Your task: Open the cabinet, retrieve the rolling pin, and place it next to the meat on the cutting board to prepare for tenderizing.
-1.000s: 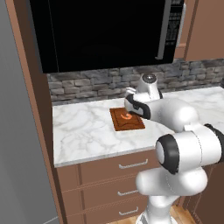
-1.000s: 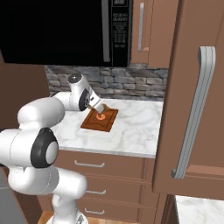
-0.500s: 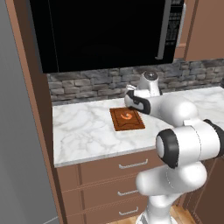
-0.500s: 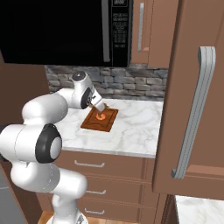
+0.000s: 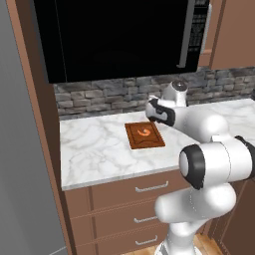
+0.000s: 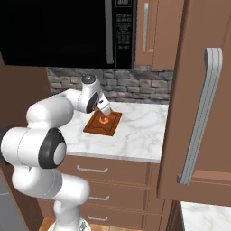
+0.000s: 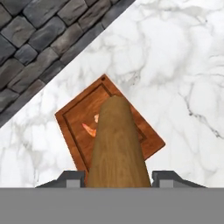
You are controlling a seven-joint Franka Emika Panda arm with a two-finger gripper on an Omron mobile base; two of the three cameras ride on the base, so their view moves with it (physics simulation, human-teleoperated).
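1. I am holding the rolling pin. My fingers are squeezed on its two sides, at the bottom of the hand view.
2. The pin sticks out away from me. It points up the middle of the hand view, and its far end is over the cutting board.
3. The board lies on the white tabletop, near the stone wall. In the left base view it is in the middle of the picture.
4. The meat is a small orange bit on the board. In the hand view the pin hides most of it.
5. The cabinet door is open, at the right of the right base view.
6. What could go wrong: I think the pin is right above the meat. If I let go here, it may land on the meat and not beside it.
7. The pin is round, so it may roll off the board once I let go.
8. If I drop it from high up, it may bounce and push the board.
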